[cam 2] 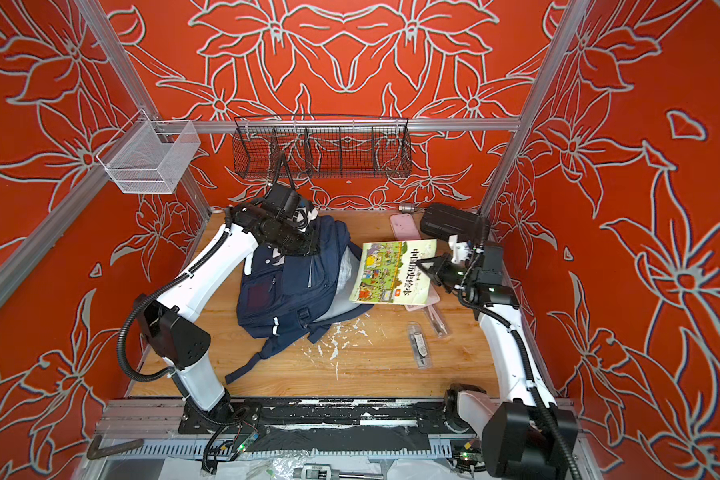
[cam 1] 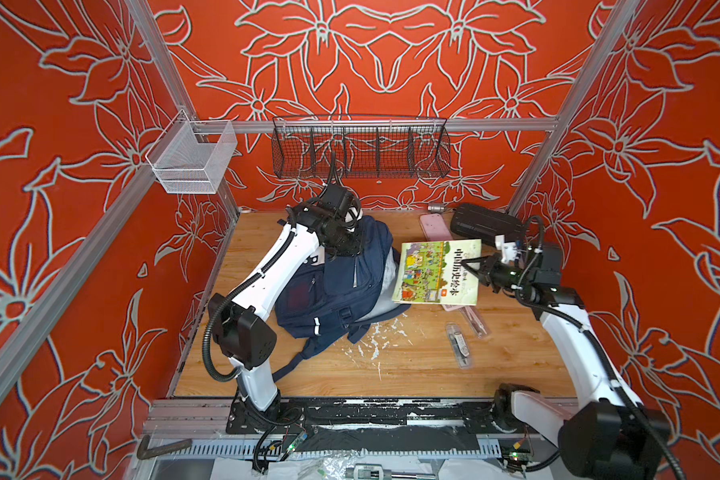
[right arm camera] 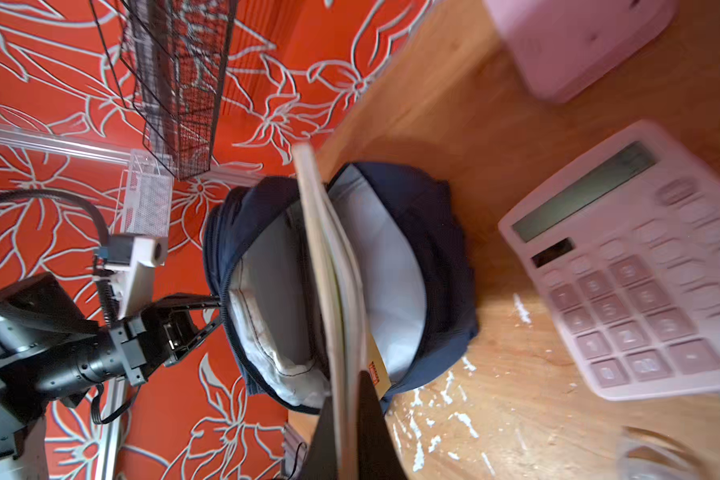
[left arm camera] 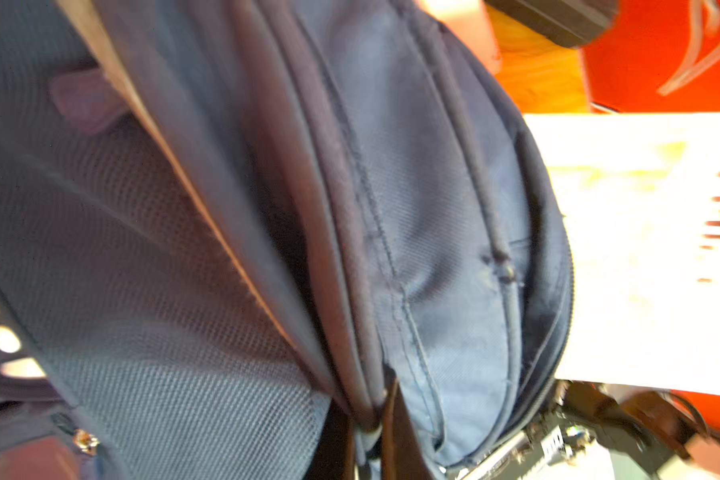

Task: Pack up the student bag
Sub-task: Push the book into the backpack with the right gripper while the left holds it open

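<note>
A navy backpack [cam 1: 341, 299] lies left of centre on a wooden table [cam 1: 412, 365], its mouth gaping toward the right. The left gripper [right arm camera: 218, 309] is clenched on the mouth's rim. The right gripper [cam 1: 474, 272] grasps a picture book [cam 1: 433, 270] just beside that opening.

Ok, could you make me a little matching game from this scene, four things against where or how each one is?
Things: 1 student bag; 2 picture book; 3 calculator; 4 wire basket.
States: A hangs on the back rail; B pink, flat on the table; C clamped in the right jaws; D lying open, pale lining showing.
Pairs: 1-D, 2-C, 3-B, 4-A.
</note>
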You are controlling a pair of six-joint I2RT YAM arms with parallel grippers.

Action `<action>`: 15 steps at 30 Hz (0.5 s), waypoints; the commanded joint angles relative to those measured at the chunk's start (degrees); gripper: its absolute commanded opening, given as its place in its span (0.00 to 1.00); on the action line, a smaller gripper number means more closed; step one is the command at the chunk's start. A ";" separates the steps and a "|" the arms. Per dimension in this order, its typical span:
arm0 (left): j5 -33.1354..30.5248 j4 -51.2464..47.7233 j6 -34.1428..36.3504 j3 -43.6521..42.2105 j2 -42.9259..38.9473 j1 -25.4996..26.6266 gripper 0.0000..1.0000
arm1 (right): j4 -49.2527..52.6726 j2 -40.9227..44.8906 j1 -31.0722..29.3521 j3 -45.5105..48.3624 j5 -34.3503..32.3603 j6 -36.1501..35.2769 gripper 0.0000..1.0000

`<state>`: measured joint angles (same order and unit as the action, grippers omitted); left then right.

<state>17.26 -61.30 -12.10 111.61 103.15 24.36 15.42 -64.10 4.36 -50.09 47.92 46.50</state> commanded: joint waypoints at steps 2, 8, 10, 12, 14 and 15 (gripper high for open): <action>7.04 0.59 6.38 4.81 0.55 -0.16 0.00 | -14.45 -7.87 -7.56 -0.72 -2.73 7.76 0.00; 10.35 1.99 4.74 6.05 2.06 -0.70 0.00 | -30.71 -23.77 -17.49 -5.67 -0.63 15.69 0.00; 10.47 3.27 3.13 5.62 2.45 -0.69 0.00 | -34.12 -27.76 -20.09 -7.82 -2.23 17.71 0.00; 11.12 6.09 0.38 4.11 2.32 -0.68 0.00 | -39.02 -30.95 -22.80 -8.58 -5.28 20.35 0.00; 12.19 9.83 -2.86 2.09 2.08 -0.65 0.00 | -44.52 -35.35 -24.95 -9.35 -7.13 23.91 0.00; 12.36 11.53 -4.49 1.12 2.03 -0.61 0.00 | -45.65 -37.88 -25.93 -10.47 -7.76 24.90 0.02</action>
<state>26.28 -58.63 -12.25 113.30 106.04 23.94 -18.26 -98.17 -19.38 -57.65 43.42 64.49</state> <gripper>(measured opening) 0.086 0.059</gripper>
